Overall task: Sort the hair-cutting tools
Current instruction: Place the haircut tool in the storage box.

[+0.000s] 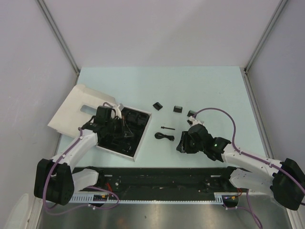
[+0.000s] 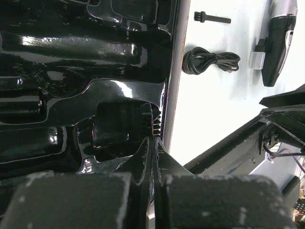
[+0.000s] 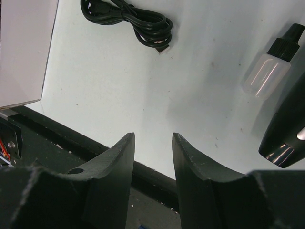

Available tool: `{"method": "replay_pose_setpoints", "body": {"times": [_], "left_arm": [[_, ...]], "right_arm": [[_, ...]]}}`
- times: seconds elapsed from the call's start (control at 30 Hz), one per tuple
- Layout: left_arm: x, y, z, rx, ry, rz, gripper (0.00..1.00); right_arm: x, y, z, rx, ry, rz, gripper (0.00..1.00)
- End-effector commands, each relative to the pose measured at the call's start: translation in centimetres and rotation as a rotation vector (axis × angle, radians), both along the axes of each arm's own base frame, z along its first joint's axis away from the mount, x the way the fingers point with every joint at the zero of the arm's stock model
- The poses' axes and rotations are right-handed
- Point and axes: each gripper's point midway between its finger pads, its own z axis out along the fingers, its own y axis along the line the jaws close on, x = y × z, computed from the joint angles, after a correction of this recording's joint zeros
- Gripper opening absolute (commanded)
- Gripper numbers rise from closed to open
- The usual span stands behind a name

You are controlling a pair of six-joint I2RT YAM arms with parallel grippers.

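My left gripper (image 2: 153,139) is shut on a black comb guard. Its tips sit just above the black tray (image 2: 57,47) of the white box, by a tray pocket. My right gripper (image 3: 152,138) hangs open and empty over the table's near edge. The coiled black cable (image 3: 128,19) and the tiny brush (image 2: 212,18) lie between the box and the black-and-silver clipper (image 2: 279,43). Three more comb guards (image 1: 157,105) (image 1: 177,109) (image 1: 191,113) lie farther back. In the top view, the right arm (image 1: 200,140) covers the clipper.
The box's white lid (image 1: 76,107) lies open at the far left. A small clear bottle with a black cap (image 3: 267,71) lies beside the clipper. A black rail (image 1: 157,179) runs along the near table edge. Grey walls enclose the table.
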Motion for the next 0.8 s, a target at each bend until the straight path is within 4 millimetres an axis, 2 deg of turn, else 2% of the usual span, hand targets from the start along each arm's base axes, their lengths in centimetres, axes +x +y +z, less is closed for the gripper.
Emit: {"method": "replay_pose_setpoints", "body": {"times": [0.0,0.13,0.17,0.23,0.27,0.33,0.5,0.67,0.77], "left_arm": [[0.4,0.0,-0.2,-0.014,0.003,0.029,0.01],[0.3,0.1,-0.5,-0.010,0.016,0.038,0.01],[0.4,0.2,-0.6,-0.001,0.013,0.048,0.09],[0.4,0.3,-0.7,0.004,0.017,0.049,0.14],[0.6,0.3,-0.6,0.004,0.012,0.050,0.24],[0.6,0.3,-0.7,0.010,0.016,0.051,0.31],[1.0,0.9,-0.7,0.044,0.010,0.077,0.34],[1.3,1.8,-0.9,0.099,0.008,0.097,0.50],[1.5,2.3,-0.8,0.129,0.008,0.108,0.54]], "right_arm": [[0.4,0.2,0.7,0.020,-0.031,0.006,0.43],[0.3,0.0,0.6,0.017,-0.027,0.004,0.43],[0.3,0.1,0.6,0.017,-0.026,0.004,0.43],[0.3,0.0,0.5,0.016,-0.026,0.001,0.43],[0.3,0.1,0.6,0.019,-0.028,0.004,0.43],[0.3,0.1,0.6,0.019,-0.028,0.002,0.43],[0.4,0.1,0.6,0.020,-0.027,0.001,0.43],[0.4,0.1,0.6,0.018,-0.028,0.002,0.43],[0.4,0.1,0.5,0.016,-0.028,0.001,0.43]]}}
